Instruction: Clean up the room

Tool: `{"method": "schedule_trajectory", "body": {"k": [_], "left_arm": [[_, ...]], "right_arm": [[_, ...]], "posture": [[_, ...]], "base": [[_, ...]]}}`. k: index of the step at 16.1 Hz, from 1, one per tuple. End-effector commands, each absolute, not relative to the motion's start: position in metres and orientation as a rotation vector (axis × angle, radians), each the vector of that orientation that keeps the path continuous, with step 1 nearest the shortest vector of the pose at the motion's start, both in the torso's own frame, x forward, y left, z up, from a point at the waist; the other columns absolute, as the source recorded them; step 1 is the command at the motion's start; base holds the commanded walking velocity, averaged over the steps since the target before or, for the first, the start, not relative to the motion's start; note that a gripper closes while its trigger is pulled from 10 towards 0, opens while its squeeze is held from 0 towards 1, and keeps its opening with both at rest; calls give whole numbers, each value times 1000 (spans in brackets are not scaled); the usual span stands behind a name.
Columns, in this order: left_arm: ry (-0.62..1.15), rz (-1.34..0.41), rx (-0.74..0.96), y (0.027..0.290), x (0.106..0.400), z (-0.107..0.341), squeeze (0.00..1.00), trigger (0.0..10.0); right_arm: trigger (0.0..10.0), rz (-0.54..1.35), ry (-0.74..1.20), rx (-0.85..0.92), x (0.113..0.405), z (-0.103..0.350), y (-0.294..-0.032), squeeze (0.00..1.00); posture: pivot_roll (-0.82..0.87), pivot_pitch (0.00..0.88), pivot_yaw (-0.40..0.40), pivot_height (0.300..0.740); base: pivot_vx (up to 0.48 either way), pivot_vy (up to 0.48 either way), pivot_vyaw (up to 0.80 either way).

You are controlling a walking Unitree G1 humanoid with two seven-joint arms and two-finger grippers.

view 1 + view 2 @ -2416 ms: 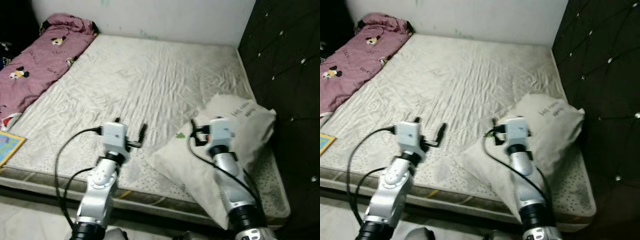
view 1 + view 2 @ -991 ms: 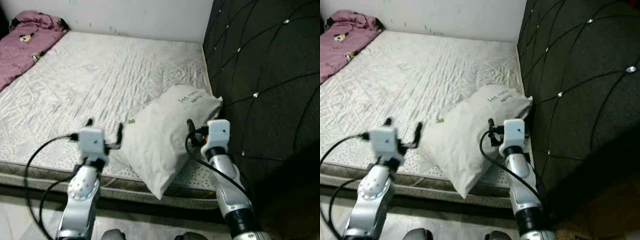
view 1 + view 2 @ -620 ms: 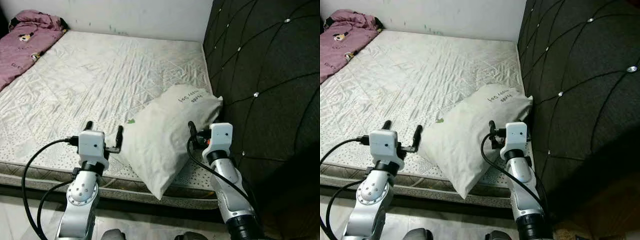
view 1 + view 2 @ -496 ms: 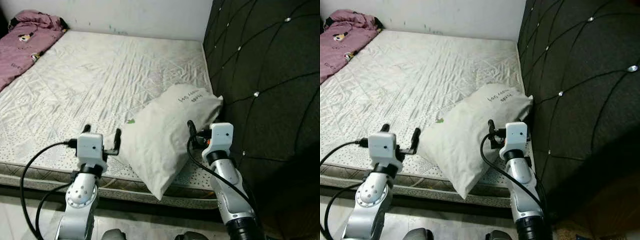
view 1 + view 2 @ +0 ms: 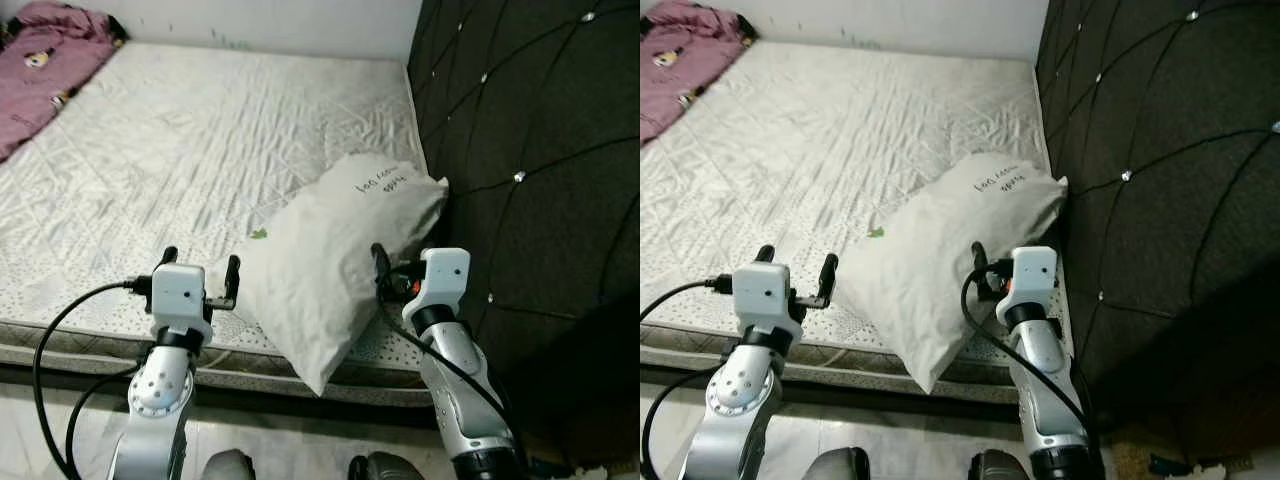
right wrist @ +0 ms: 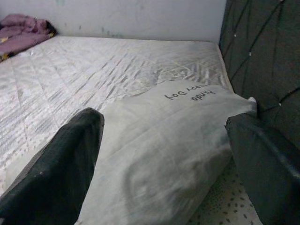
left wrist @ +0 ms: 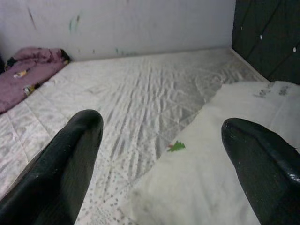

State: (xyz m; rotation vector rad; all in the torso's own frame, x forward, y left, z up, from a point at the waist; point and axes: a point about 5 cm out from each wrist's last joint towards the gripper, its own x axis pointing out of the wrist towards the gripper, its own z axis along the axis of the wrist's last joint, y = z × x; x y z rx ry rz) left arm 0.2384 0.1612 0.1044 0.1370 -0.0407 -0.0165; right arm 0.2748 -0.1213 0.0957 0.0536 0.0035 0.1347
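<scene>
Item: pillow (image 5: 335, 250), centre-right of frame, on mattress (image 5: 180, 150), long axis running lower-left to upper-right toward headboard (image 5: 530, 140). My left gripper (image 5: 200, 272) and right gripper (image 6: 164, 154), both spread and empty, flank it; right sits nearer.

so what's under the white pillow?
The white pillow lies on the quilted mattress, its near corner overhanging the bed edge beside the black headboard. Anything beneath it is covered.
</scene>
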Motion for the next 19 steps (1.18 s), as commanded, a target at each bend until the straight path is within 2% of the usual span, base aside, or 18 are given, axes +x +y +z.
{"method": "schedule_trajectory", "body": {"k": [1, 12, 19], "left_arm": [[-41, -11, 143, 163, 237, 107, 0, 10000], [12, -31, 94, 159, 225, 106, 0, 10000], [25, -33, 82, 158, 224, 106, 0, 10000]], "right_arm": [[10000, 155, -5, 49, 273, 100, -118, 0], [10000, 161, 40, 51, 259, 97, -118, 0], [10000, 172, 50, 53, 257, 98, -118, 0]], "posture": [[24, 156, -10, 740], [23, 213, -17, 740], [22, 215, -20, 686]], "base": [[0, 0, 0], [0, 0, 0], [0, 0, 0]]}}
